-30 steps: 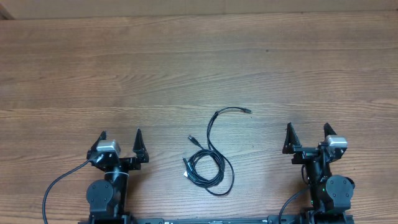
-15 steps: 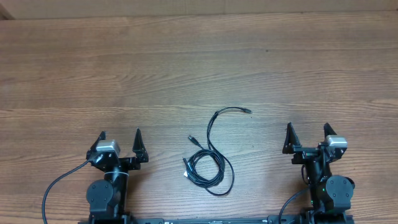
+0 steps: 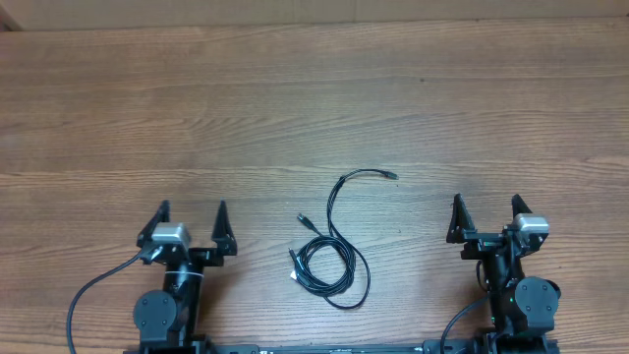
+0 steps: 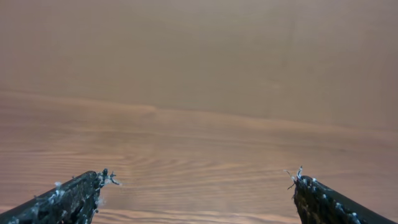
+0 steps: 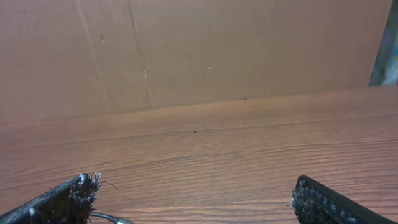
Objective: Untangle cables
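A wide wooden table [image 3: 314, 98] fills the overhead view, its grain running from 9 o'clock to 3 o'clock, with a plain brown panel [image 4: 199, 50] rising behind its far edge in the wrist views. Two arms sit along the near edge: the left arm [image 3: 162, 310] at about 7 o'clock and the right arm [image 3: 521, 300] at about 5 o'clock, each trailing a thick black wire [image 3: 88, 295] toward the edge.

The left gripper [image 3: 192, 208] points toward 12 o'clock, its jaws spread wide apart with only bare wood between them, as its wrist view [image 4: 202, 180] confirms. The right gripper [image 3: 486, 200] faces the same way, jaws likewise wide apart and holding nothing.

The cables [image 3: 319, 283] lie on the table at 6 o'clock, between the two grippers and apart from both. Most of the thin black cord is wound into a loose coil, and one strand arcs out toward 1 o'clock and ends in a small plug [image 3: 393, 175]. Two more plug ends poke out at the coil's 10 o'clock side [image 3: 304, 218].
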Robot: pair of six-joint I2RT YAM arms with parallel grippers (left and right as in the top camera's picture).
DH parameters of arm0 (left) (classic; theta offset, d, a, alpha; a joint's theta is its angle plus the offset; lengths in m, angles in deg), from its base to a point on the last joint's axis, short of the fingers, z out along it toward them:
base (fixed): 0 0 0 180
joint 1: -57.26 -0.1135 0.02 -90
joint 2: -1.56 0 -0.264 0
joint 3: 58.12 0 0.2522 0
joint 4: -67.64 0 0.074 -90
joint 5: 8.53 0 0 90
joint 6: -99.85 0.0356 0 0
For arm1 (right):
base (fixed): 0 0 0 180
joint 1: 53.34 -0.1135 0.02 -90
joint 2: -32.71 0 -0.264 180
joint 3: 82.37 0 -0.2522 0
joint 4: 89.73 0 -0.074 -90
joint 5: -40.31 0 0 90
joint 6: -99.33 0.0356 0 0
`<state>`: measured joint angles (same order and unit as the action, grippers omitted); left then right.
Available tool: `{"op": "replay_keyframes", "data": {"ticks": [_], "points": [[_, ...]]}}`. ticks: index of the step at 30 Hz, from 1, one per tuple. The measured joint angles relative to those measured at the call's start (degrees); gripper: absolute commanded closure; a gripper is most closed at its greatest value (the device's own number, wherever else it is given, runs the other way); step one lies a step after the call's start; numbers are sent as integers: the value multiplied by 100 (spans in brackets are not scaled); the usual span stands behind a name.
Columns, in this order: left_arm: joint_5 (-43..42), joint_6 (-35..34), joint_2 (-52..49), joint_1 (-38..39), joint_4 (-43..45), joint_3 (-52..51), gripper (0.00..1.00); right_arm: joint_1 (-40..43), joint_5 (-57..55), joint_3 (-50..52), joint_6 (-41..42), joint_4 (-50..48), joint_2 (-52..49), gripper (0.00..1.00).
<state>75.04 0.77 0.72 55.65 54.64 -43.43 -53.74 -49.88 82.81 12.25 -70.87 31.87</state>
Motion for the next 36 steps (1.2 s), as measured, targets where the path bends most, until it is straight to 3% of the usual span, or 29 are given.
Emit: {"op": "replay_keyframes", "data": {"ticks": [18, 27, 36], "points": [[-1342, -844, -9, 0, -3156, 2415, 0, 0, 2, 0, 2, 2, 0, 0], [-2059, -1008, -647, 0, -3359, 2699, 0, 0, -2, 0, 0, 0, 0, 0], [-2358, -914, -2264, 0, -3410, 3027, 0, 0, 0, 0, 2, 2, 0, 0]]}}
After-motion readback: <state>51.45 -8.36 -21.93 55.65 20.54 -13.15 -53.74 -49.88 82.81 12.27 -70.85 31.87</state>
